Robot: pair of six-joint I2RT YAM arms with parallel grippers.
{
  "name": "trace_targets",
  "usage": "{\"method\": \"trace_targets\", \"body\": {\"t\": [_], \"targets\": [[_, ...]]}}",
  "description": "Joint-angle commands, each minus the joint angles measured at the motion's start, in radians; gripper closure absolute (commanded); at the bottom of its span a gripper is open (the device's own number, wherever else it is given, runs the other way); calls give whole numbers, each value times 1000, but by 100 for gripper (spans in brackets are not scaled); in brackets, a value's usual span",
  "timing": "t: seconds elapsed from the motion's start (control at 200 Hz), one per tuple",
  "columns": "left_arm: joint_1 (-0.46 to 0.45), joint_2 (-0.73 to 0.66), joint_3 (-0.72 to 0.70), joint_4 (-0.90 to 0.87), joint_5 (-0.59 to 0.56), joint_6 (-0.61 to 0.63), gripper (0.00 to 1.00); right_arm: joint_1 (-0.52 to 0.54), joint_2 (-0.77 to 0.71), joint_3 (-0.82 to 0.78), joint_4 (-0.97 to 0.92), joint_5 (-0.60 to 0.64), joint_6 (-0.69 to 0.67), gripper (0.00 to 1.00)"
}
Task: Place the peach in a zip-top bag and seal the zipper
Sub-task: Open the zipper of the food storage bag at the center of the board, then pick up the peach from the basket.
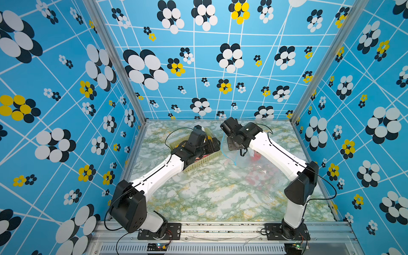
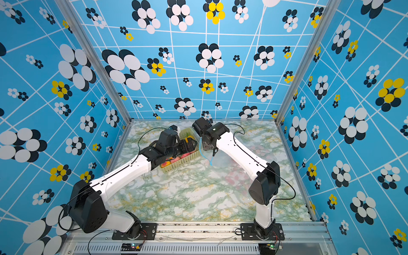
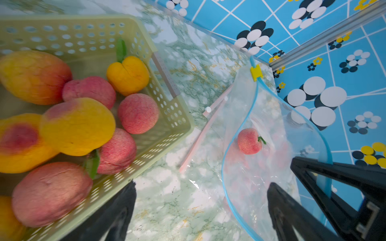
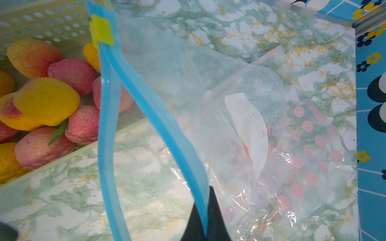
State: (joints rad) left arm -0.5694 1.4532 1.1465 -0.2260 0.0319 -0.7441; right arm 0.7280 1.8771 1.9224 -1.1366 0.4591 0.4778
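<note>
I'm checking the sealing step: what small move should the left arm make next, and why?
Probably move the left gripper toward the yellow slider. The peach already lies inside the bag, the blue zipper gapes open, the left gripper is open and empty, and the right gripper pinches the zipper edge, bracing the bag.
</note>
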Motion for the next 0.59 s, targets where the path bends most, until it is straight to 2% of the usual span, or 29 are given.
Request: {"method": "trace_targets", "body": {"t": [0.0, 0.275, 0.38, 0.59], "targets": [[40, -1, 21, -159, -126, 60, 1, 3, 17, -5, 23, -17, -16, 100], [101, 114, 133, -264, -206, 156, 0, 2, 24, -11, 31, -26, -17, 100], [123, 184, 191, -280, -190, 195, 4, 2, 28, -14, 34, -28, -14, 100], [151, 309, 299, -328, -196, 245, 6, 2, 21, -34, 63, -33, -9, 100]]}}
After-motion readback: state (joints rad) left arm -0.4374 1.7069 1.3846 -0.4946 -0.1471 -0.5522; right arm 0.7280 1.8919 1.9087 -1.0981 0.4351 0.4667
